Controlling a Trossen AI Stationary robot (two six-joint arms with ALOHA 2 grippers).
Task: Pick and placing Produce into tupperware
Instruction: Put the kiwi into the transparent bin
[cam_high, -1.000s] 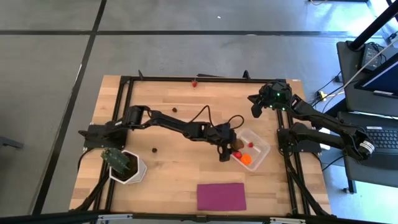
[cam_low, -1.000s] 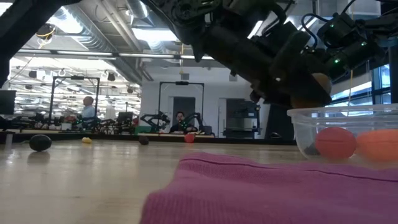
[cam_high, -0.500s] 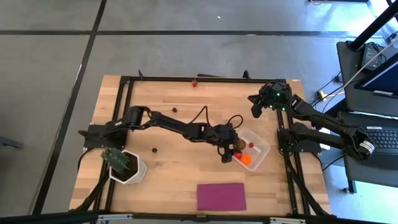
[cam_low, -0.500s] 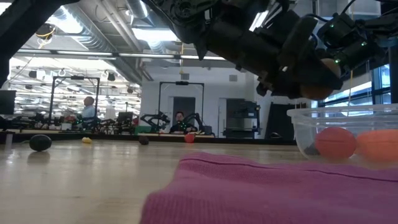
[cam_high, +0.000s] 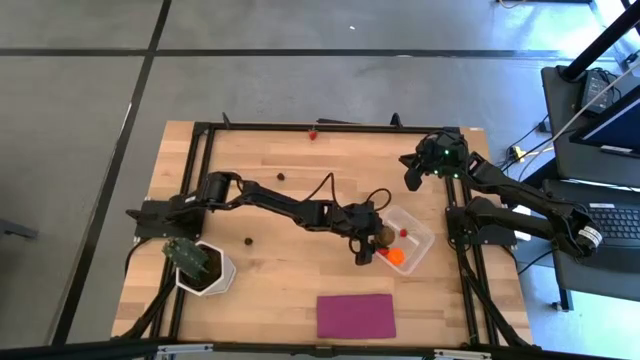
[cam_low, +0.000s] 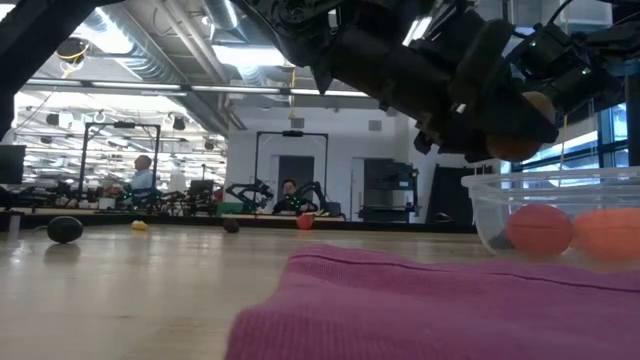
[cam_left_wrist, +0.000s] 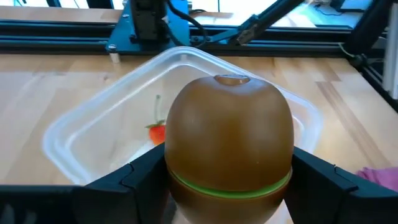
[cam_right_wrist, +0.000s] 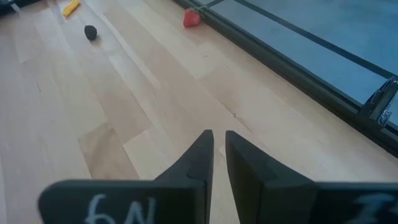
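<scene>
My left gripper (cam_high: 378, 240) is shut on the brown oval (cam_left_wrist: 229, 140) and holds it above the left rim of the clear tupperware (cam_high: 418, 240). The oval also shows in the low view (cam_low: 515, 147), above the tub's wall (cam_low: 485, 205). In the tub lie an orange ball (cam_high: 397, 256) and small red pieces (cam_high: 403, 232). A red piece (cam_high: 313, 133) and two dark berries (cam_high: 281, 176) (cam_high: 248, 239) lie on the table. My right gripper (cam_high: 412, 172) waits, shut and empty, at the far right (cam_right_wrist: 219, 155). My left gripper pinches the brown oval's two opposite sides (cam_left_wrist: 177, 168) between its two fingers (cam_left_wrist: 124, 183). It comes from the table's left, slanting down. The oval is lifted clear, over the tub's rim (cam_left_wrist: 74, 134).
A green plant in a white pot (cam_high: 205, 268) stands at the near left. A flat magenta cloth (cam_high: 356, 315) lies near the front edge. The right wrist view shows a red piece (cam_right_wrist: 191, 17), a dark berry (cam_right_wrist: 91, 32) and a yellow bit (cam_right_wrist: 71, 7) on the wood.
My left gripper has gone toward the table's right edge and a little up with the brown oval, which has come over the tupperware's rim.
</scene>
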